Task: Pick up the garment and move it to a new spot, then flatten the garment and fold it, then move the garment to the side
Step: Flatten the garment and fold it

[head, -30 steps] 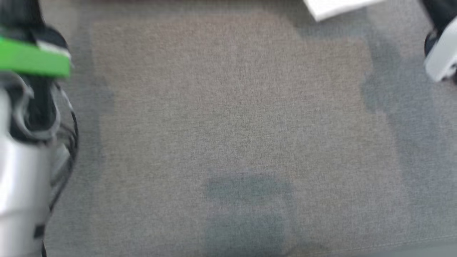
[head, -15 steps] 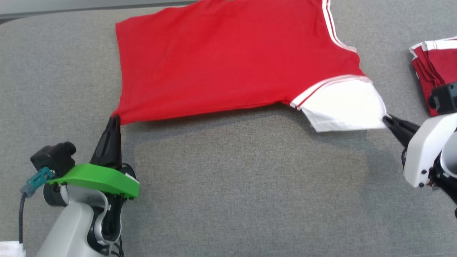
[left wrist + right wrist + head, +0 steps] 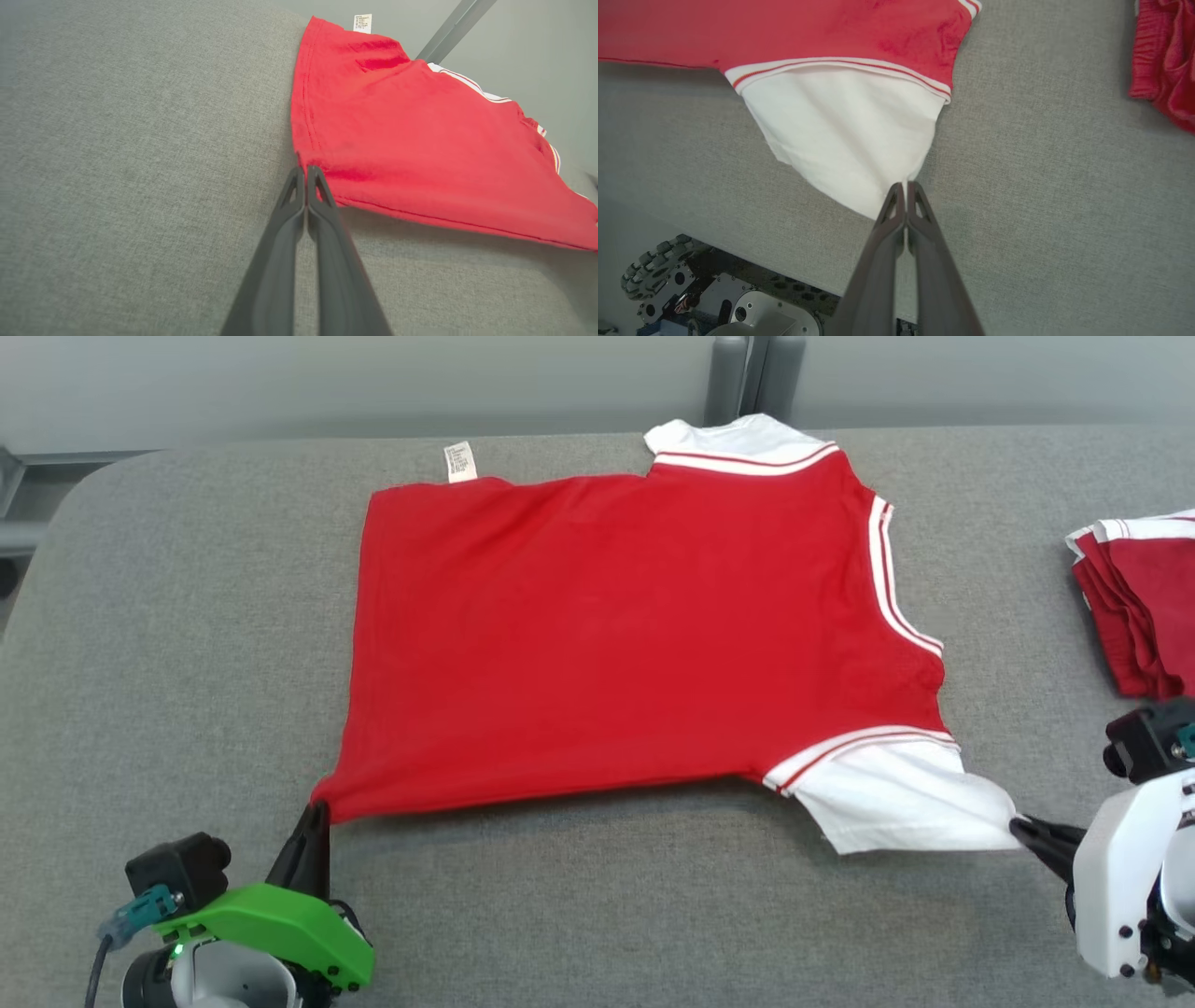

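Since left pincer [image 3: 315, 807] clamps garment [image 3: 635, 635] hem corner, right pincer [image 3: 1019, 823] white sleeve [image 3: 896, 798] | pull evenly | cloth taut between them

A bare robot test lab, by its looks: grey fabric-covered worktop [image 3: 187, 616], plain grey wall [image 3: 373, 383], metal posts [image 3: 752, 373] behind the far edge.

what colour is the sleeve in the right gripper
The sleeve is white, with a thin red stripe at its seam; clearest in the right wrist view.
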Controlling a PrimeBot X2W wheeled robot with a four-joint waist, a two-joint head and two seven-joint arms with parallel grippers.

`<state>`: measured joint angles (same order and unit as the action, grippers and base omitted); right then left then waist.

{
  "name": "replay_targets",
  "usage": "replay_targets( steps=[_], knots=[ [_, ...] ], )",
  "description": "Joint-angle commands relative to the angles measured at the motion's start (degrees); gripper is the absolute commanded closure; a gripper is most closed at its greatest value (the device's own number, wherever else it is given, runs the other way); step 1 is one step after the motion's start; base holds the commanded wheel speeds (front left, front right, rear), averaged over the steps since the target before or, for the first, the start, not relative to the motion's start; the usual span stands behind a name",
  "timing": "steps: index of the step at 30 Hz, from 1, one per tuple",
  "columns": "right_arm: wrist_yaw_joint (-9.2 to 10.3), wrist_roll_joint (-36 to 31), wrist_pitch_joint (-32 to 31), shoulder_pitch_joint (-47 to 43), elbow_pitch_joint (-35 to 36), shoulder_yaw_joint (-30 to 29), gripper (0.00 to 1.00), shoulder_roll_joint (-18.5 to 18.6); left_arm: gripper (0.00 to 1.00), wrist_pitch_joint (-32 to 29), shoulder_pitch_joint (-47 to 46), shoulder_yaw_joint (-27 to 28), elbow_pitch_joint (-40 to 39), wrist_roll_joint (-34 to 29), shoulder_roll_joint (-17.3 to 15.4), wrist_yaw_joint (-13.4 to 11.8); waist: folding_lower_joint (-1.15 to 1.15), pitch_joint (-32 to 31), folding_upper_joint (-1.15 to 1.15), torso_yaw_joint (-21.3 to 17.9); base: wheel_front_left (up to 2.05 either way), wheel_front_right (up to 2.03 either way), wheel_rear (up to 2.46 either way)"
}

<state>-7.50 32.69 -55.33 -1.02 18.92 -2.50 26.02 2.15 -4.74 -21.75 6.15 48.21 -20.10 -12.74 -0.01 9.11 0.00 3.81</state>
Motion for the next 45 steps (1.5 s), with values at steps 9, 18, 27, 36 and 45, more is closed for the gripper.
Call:
replay_targets(
  steps=[9,18,27,36,45],
  knots=[
    [0.03,3.0,-4.9,-9.2,5.4,-3.1,1.0,-0.4,1.0,-4.5,6.9,-1.5,-5.4,-1.4,-4.2,-3.8,0.01,-0.8,0.0,0.6,0.0,0.0,0.0],
    [0.03,5.7,-8.0,-16.8,12.5,-7.7,1.0,-1.8,1.0,-10.4,10.5,-3.9,-11.6,-5.0,-11.1,-6.6,0.01,0.4,0.0,0.8,0.0,0.0,0.0],
    [0.02,5.5,-4.3,-2.3,11.9,-4.3,1.0,4.9,1.0,-18.2,-1.0,-9.3,-14.0,-13.1,-16.2,-3.9,0.01,3.9,0.0,1.3,0.0,0.0,0.0],
    [0.02,6.1,-3.6,13.3,4.7,4.9,1.0,14.2,1.0,-21.5,-12.4,-12.1,-10.3,-16.7,-13.8,-0.9,0.01,8.0,0.0,4.0,0.0,0.0,0.0],
    [0.03,6.3,-0.2,26.9,-2.0,15.9,1.0,20.4,1.0,-21.4,-20.9,-13.7,-3.4,-17.8,-10.3,2.0,0.01,11.3,0.0,6.6,0.0,0.0,0.0]
  ],
)
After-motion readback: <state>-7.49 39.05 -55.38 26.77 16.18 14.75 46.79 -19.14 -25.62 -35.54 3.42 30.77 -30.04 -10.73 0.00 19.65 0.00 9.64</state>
